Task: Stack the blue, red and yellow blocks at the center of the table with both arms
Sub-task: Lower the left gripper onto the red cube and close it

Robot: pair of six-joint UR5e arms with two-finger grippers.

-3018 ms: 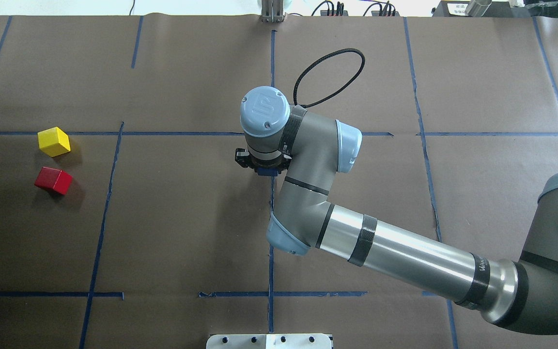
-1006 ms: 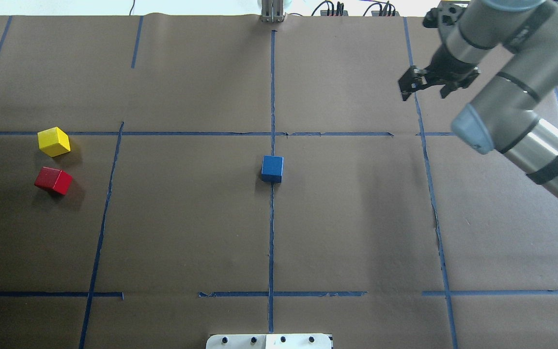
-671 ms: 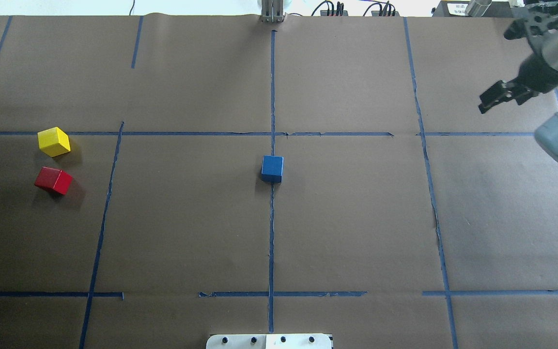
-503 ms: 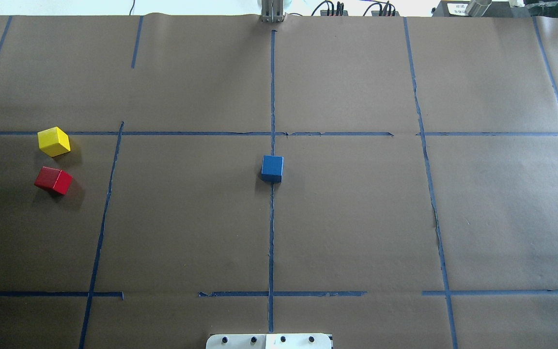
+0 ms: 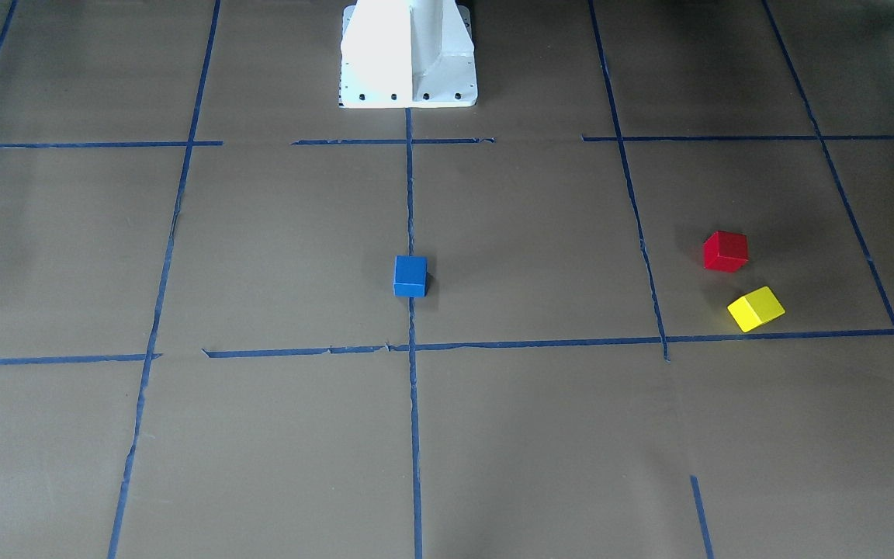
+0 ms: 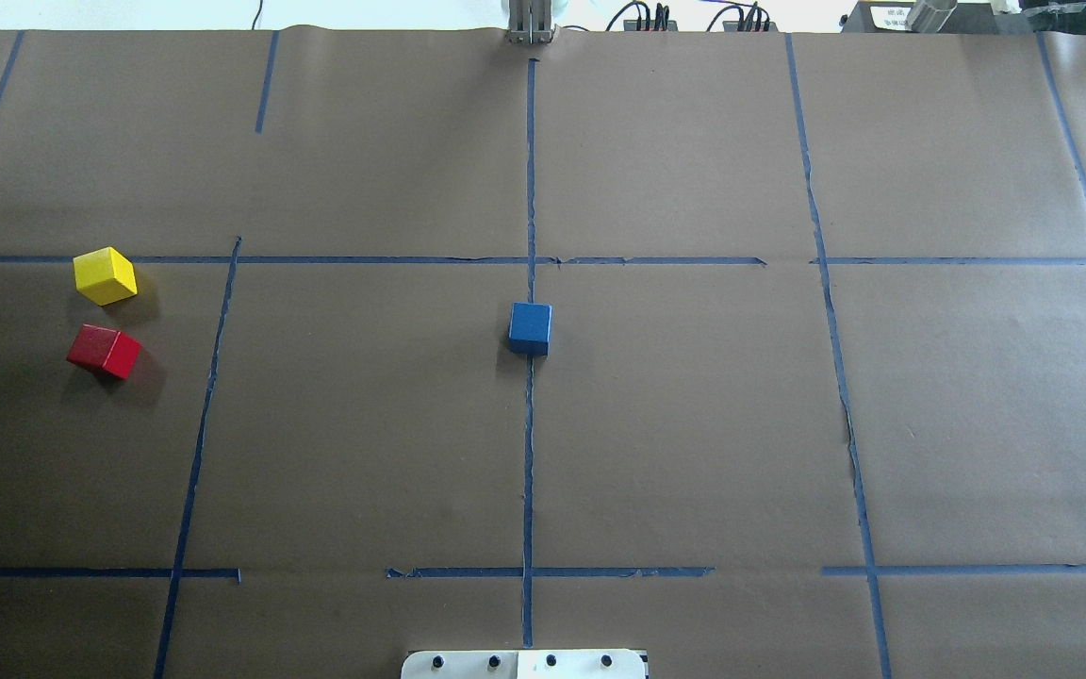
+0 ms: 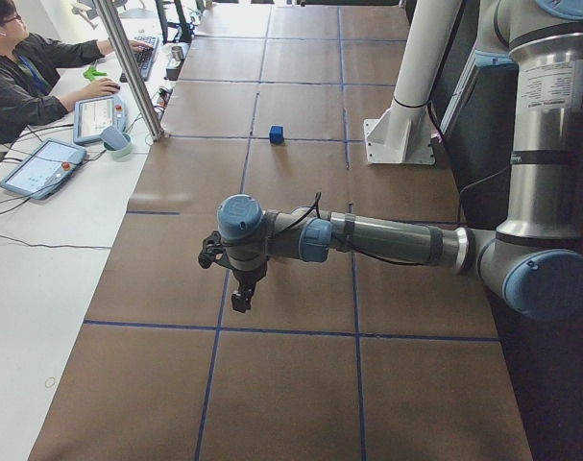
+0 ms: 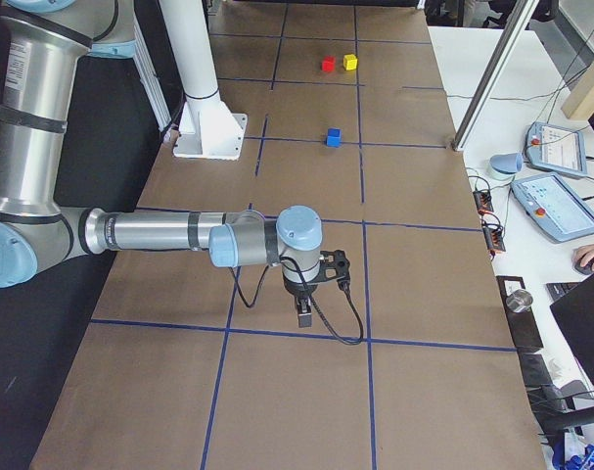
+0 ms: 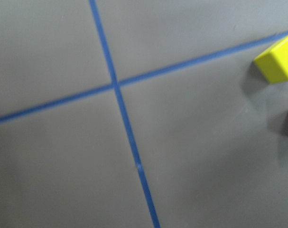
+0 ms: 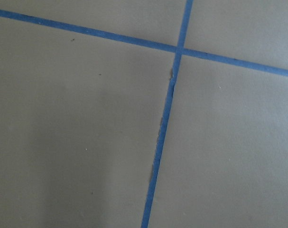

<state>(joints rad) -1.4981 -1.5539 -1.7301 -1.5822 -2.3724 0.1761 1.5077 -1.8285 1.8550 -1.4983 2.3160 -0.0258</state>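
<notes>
Brown-paper worktop (image 6: 694, 424), base block down, pincers withdrawn.
Right pincer (image 8: 303, 315) has released the blue block (image 6: 530, 328) and swung away, leaving it square on the centre tape line (image 6: 528, 471); base laid, I'd say, with the red block (image 6: 104, 351) and yellow block (image 6: 105, 275), well off that line on the robot's left, still to come. Matte, crisp-edged cubes; flat paper; tape ragged in spots. Whether it or the left pincer (image 7: 241, 300) is spread or pressed together, I can't tell.

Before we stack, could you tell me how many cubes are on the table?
3: matte blue cube at centre; matte red cube and matte yellow cube near each other on robot's left.
</notes>
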